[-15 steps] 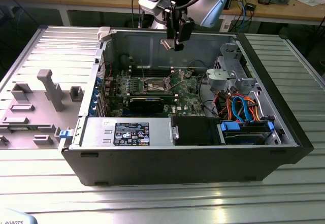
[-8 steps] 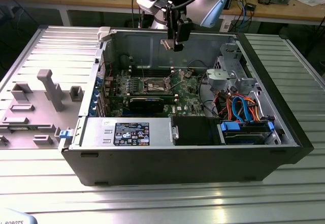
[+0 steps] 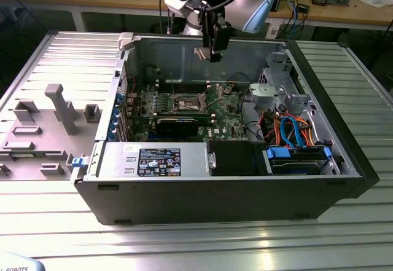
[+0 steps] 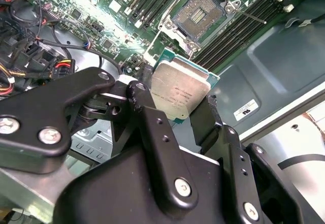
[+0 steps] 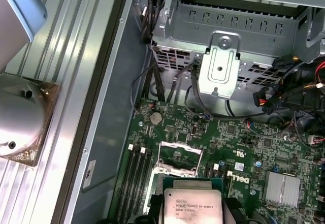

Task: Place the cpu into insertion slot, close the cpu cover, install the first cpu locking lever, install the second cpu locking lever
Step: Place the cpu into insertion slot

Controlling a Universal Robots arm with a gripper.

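Gripper [image 4: 176,102] with fingers [image 4: 148,113] clenched on two opposite edges of the cpu [image 4: 180,93], which hangs in the air above the green motherboard [image 5: 244,142] inside the open computer case [image 3: 245,191] on the desk [image 3: 184,246]. The square chip faces both wrist cameras with its metal top; the insertion slot [image 4: 200,11] sits uncovered beyond it, apart from it.

Silver-grey cpu [image 4: 180,92], green-edged — black tool [image 4: 175,102]; green motherboard [image 5: 231,132], dark insertion slot [image 4: 199,11].
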